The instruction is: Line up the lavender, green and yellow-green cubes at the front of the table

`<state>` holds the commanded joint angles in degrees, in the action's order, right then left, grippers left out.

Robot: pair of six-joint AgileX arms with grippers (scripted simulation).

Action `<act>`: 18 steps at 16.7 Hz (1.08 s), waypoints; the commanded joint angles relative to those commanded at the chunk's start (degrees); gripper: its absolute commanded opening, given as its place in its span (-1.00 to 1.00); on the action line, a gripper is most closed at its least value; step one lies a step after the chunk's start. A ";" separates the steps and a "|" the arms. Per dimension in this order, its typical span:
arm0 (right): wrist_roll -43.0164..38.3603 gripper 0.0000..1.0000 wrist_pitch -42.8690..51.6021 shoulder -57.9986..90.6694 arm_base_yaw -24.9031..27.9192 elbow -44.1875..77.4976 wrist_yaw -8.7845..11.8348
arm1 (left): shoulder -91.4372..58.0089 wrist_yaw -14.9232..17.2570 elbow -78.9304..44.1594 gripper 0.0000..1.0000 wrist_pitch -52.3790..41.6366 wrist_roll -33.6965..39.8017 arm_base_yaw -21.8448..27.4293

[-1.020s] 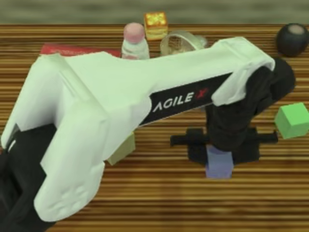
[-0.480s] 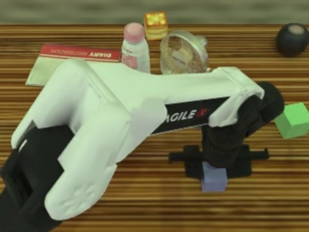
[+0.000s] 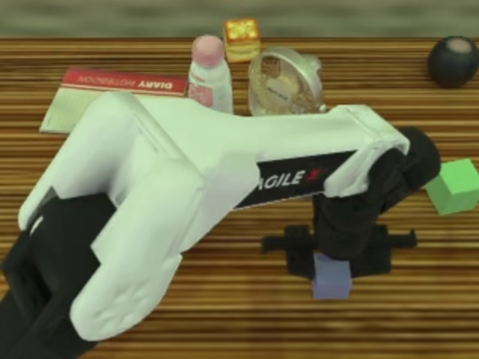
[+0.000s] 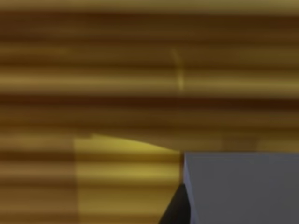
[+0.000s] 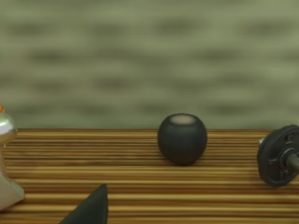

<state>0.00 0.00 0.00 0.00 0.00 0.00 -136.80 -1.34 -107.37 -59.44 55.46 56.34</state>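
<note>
- My left gripper (image 3: 331, 263) sits over the lavender cube (image 3: 331, 275) on the tabletop (image 3: 224, 314); I cannot tell its grip.
- Green cube (image 3: 453, 185) lies near the right edge.

Small cube (image 3: 331, 278) front-centre on table (image 3: 224, 314) — mid-sized cube (image 3: 453, 185) right, behind.

Along the back of the striped wood surface: a red-covered diary notebook (image 3: 123, 81) lying flat at the left, a pink-capped bottle (image 3: 208, 69), a small orange cube (image 3: 242, 37) with yellow pattern, a round clear dish, possibly a bowl (image 3: 284, 81), a dark ball-shaped pot (image 3: 453, 60) far right, and a black dumbbell (image 5: 280, 161)
</note>
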 joint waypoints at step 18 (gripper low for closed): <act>0.00 1.00 0.00 0.00 0.00 0.00 0.00 | 0.91 -0.05 -3.65 1.00 -4.36 0.28 -0.34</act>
<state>0.00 0.00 0.00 0.00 0.00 0.00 -135.89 -1.39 -111.02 -63.80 55.74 56.00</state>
